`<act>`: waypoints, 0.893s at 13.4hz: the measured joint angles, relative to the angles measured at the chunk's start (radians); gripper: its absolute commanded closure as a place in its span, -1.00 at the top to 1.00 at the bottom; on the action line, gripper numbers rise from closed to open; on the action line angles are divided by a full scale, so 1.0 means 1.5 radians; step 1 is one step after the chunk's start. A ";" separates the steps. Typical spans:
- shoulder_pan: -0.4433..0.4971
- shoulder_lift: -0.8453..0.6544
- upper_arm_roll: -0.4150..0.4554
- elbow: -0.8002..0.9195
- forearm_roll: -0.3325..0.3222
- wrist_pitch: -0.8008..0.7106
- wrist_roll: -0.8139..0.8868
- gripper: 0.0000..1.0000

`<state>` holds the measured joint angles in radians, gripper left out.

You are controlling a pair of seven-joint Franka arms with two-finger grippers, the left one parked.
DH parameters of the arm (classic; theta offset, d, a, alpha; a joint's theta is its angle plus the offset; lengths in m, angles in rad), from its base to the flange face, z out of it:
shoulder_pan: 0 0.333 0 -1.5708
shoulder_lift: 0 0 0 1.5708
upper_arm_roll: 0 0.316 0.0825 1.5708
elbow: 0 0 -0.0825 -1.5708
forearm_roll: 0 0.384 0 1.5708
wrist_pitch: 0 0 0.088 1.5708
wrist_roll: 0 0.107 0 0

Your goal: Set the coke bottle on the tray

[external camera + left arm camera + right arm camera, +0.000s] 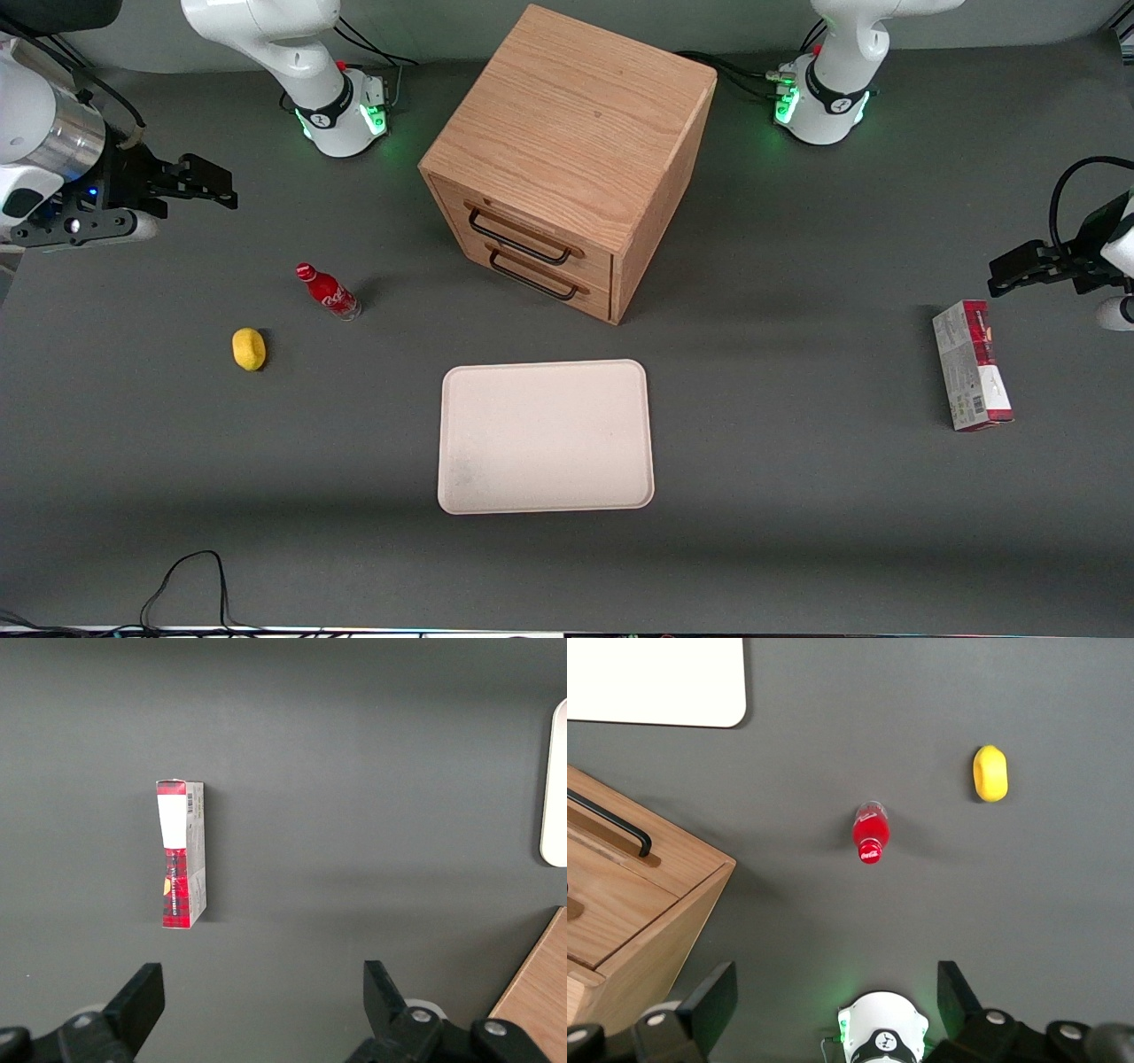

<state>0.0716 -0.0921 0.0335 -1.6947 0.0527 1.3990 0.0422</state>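
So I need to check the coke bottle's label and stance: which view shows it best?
The front view: the coke bottle stands upright, side-on, logo visible, the open gripper apart from it. The right wrist view shows mostly its cap; the left wrist view misses it.

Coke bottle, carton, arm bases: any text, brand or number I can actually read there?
Coke bottle: white script logo, too blurred to read.
Carton: barcode and small print, unreadable.
Tray, lemon, drawer cabinet: no text.
Gripper, open above the table toward the working arm's end: no markings.

Robotics lab setup is indicated. Two white arm bases (pixel 341 111) with green status lights are bolted to a grey matted table (pixel 797 496); loose cables (pixel 190 576) are seen at its edge.
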 measured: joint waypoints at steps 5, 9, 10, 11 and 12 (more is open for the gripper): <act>0.000 -0.031 -0.002 -0.104 0.000 0.078 -0.004 1.00; 0.000 -0.075 -0.004 -0.302 0.000 0.267 -0.019 1.00; 0.000 -0.075 -0.004 -0.345 0.000 0.319 -0.020 1.00; 0.000 -0.071 -0.004 -0.379 0.000 0.362 -0.020 1.00; 0.000 -0.064 -0.004 -0.405 0.000 0.397 -0.020 1.00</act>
<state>0.0713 -0.1879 0.0268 -2.3023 0.0527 1.9942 0.0116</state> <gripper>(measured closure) 0.000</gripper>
